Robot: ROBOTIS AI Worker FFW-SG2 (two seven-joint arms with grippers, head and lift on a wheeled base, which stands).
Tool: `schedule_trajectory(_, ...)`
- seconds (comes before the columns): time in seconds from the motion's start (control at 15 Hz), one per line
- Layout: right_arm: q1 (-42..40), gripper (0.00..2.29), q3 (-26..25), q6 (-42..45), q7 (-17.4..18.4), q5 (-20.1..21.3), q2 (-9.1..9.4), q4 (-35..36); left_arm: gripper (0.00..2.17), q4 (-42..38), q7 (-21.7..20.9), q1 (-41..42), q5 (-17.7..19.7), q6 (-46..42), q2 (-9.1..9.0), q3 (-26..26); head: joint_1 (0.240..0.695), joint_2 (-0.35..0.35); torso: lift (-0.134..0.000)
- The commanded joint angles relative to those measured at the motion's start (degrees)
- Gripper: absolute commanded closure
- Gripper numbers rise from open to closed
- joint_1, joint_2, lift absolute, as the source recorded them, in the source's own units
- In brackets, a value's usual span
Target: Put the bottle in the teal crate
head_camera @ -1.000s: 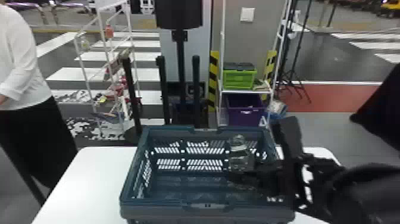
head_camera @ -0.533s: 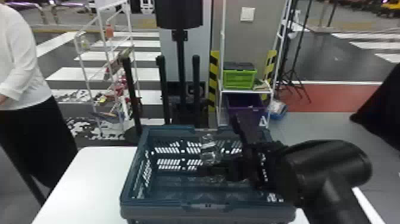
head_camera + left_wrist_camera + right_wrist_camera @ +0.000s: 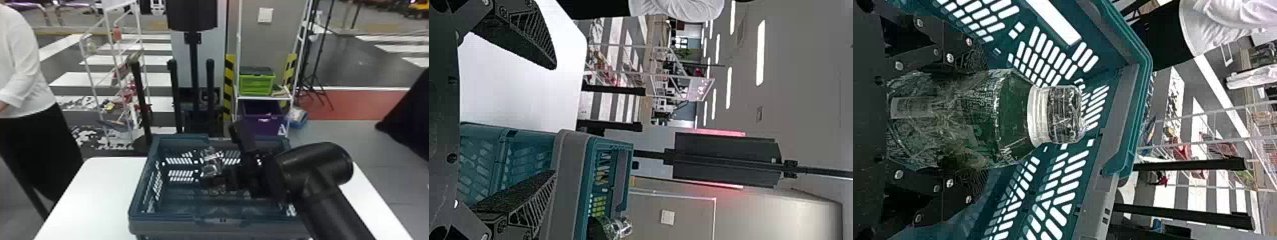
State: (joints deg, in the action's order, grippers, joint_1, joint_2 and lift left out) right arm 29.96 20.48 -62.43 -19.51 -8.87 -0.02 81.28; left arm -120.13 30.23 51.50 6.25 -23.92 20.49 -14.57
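In the head view my right gripper (image 3: 223, 178) is inside the teal crate (image 3: 178, 220), near its middle, holding the clear bottle (image 3: 212, 162) upright. The right wrist view has the right gripper (image 3: 968, 117) shut on the bottle (image 3: 1003, 117), one finger on either side, cap pointing away from the palm, with the crate (image 3: 1128, 125) walls around it. In the left wrist view my left gripper (image 3: 554, 120) is parked with its fingers wide apart, near the crate (image 3: 571, 185); the bottle top (image 3: 619, 227) rises by the crate's rim.
A white table (image 3: 95, 191) carries the crate. Behind it stand black posts (image 3: 175, 95), a wire rack (image 3: 111, 63), and a shelf with a green crate (image 3: 257, 84) and a purple crate (image 3: 263, 118).
The right arm has moved left over the crate, carrying the bottle from the crate's right side towards its middle. The crate has stayed where it was.
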Motion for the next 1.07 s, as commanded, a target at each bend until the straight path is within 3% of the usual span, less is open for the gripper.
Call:
schedule_trajectory(0.0,1.68,1.81,0.26,1.83,0.00,-0.01,0.07,-4.73,0.14,-0.11,0.00,-0.09,0.34,0.15,0.16,0.34,0.499,0.000,0.000)
schedule_trajectory(0.2,2.48,1.81,0.26,3.76,-0.18,-0.27,0.07,-8.42,0.14,-0.37,-0.17,-0.09,0.87,0.85,0.25,0.86,0.499,0.000,0.000)
schedule_trajectory(0.4,2.56,1.47,0.17,4.11,-0.18,-0.89,0.07,-9.39,0.14,-0.63,-0.44,-0.35,0.87,2.44,0.25,1.04,0.499,0.000,0.000)
schedule_trajectory(0.47,2.56,1.22,0.08,4.29,-0.09,-1.94,0.07,-9.47,0.14,-0.63,-0.52,-0.53,0.87,2.61,0.25,1.04,0.499,0.000,0.000)
schedule_trajectory(0.6,2.56,0.22,0.00,4.11,0.79,-3.44,0.07,-9.47,0.14,-0.63,-0.52,-0.79,0.95,3.14,0.25,1.04,0.499,0.000,0.000)
schedule_trajectory(0.67,2.56,0.01,0.00,4.11,0.88,-3.44,0.07,-9.30,0.14,-0.72,-0.52,-0.88,0.95,3.31,0.25,1.04,0.499,0.000,0.000)
schedule_trajectory(1.0,1.42,0.03,-0.97,3.76,0.88,-3.53,0.07,-5.78,0.14,-1.42,-0.61,-1.32,1.13,5.95,0.25,1.30,0.499,0.000,0.000)
